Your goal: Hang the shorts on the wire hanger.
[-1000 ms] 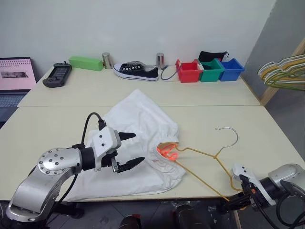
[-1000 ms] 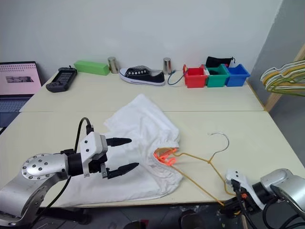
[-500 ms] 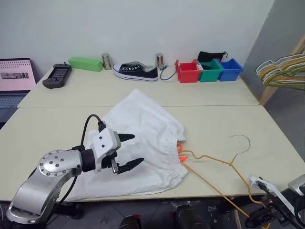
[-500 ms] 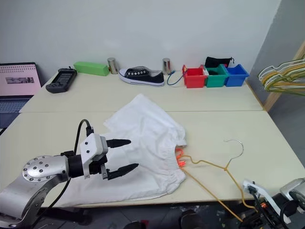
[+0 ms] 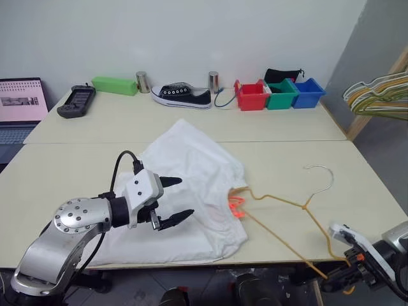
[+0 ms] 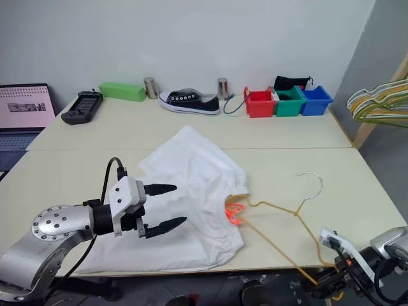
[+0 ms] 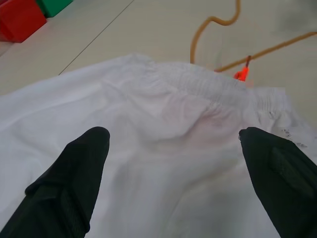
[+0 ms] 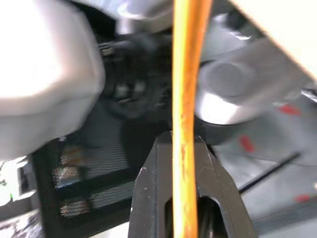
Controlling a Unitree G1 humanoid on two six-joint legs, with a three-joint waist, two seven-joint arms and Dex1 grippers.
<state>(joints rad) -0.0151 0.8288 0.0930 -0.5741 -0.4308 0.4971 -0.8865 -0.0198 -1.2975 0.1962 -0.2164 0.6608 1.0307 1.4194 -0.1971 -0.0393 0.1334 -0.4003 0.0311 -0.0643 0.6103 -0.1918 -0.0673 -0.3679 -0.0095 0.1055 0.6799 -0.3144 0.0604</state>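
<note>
The white shorts (image 5: 191,169) lie flat in the middle of the table, waistband to the right, with the hanger's orange clips at the opening. The yellow wire hanger (image 5: 278,199) lies to their right, one corner tucked at the waistband and its silvery hook (image 5: 322,173) pointing away. My right gripper (image 5: 344,280), just off the table's front edge, is shut on the hanger's wire (image 8: 185,99). My left gripper (image 5: 185,196) hovers open over the shorts, its fingers (image 7: 74,183) spread above the fabric and apart from it.
Along the far edge stand a green box (image 5: 115,84), two metal cans, a black shoe (image 5: 182,94) and red, green and blue bins (image 5: 280,94). A black device (image 5: 76,101) and a laptop (image 5: 19,108) sit far left. A bunch of hangers (image 5: 379,95) hangs at the right.
My right gripper has carried the hanger to the right and a little up, and its hook now lies farther right. The waistband was tugged to the right. My left gripper stayed put.
</note>
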